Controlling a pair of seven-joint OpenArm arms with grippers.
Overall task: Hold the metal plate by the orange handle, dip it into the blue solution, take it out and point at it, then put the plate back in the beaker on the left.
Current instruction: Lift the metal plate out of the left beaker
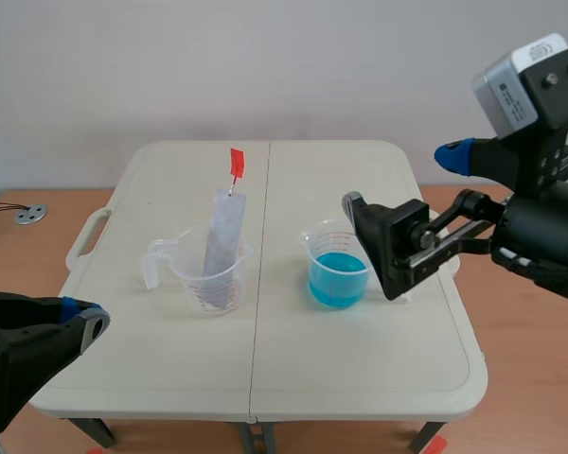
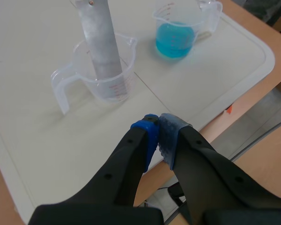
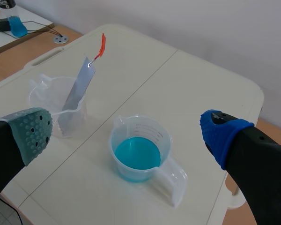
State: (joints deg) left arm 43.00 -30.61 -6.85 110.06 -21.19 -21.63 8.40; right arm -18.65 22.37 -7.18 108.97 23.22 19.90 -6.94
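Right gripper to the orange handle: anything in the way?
Nothing visible does. The beaker of blue solution sits low, under and ahead of the open right gripper. The orange handle sticks up above the metal plate in the left beaker.

Scene: high before the blue beaker (image 1: 338, 274); left wrist: low, farther off; right wrist: close above; shared throughout.

Setting: cream plastic folding table (image 1: 360, 378) on brown wood tabletop (image 1: 38, 255).
Beyond its far edge, plain pale wall (image 1: 265, 66); small round metal disc (image 1: 29, 214) on brown tabletop.
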